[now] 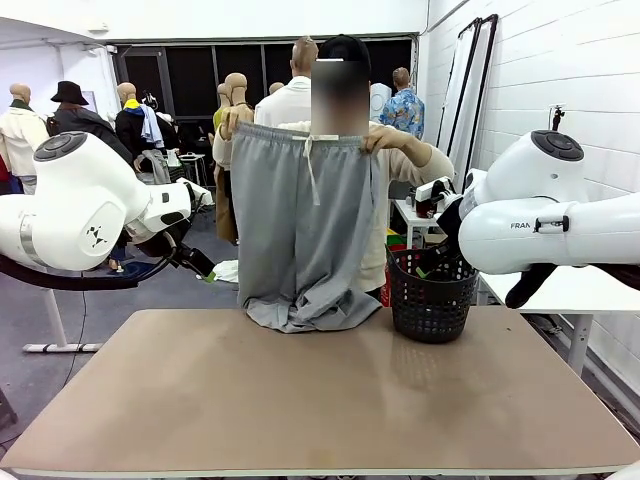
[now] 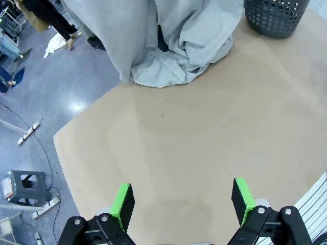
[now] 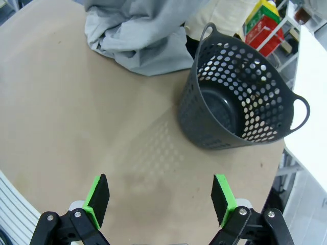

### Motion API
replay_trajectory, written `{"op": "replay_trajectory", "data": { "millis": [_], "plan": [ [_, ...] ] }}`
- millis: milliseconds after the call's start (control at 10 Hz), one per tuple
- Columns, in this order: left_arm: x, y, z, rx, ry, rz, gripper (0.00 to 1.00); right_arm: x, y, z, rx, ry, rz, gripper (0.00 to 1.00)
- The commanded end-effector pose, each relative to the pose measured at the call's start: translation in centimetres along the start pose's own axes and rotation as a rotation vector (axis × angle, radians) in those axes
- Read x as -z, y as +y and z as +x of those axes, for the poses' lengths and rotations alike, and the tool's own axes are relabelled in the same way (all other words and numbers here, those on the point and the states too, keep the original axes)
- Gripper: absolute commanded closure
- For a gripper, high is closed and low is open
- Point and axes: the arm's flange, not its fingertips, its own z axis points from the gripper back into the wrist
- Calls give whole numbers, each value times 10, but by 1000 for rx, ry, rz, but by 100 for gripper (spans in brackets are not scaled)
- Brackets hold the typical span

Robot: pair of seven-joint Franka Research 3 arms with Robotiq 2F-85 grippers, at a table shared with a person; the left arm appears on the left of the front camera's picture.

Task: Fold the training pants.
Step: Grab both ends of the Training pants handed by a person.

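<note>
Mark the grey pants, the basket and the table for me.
grey pants [image 1: 285, 225], front view, leg fabric.
basket [image 3: 188, 115], right wrist view, side wall.
table [image 2: 204, 132], left wrist view, bare top.

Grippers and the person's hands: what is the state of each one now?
Left gripper: open, empty.
Right gripper: open, empty.
Person's right hand and left hand: holding the training pants by the waistband.

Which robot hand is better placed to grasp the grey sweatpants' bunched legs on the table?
Left, probably. The open left hand faces the light-grey jersey sweatpants across bare tabletop; the open right hand has the dark perforated plastic basket close ahead, pants off to one side.
</note>
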Motion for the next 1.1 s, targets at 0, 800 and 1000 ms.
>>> {"op": "replay_trajectory", "data": {
  "millis": [0, 800, 1000],
  "plan": [
    [0, 0, 0, -6, 2, -12, 0, 0, 0, 0, 0, -1, 0, 0],
    [0, 0, 0, -6, 2, -12, 0, 0, 0, 0, 0, -1, 0, 0],
    [0, 0, 0, -6, 2, -12, 0, 0, 0, 0, 0, -1, 0, 0]
  ]
}}
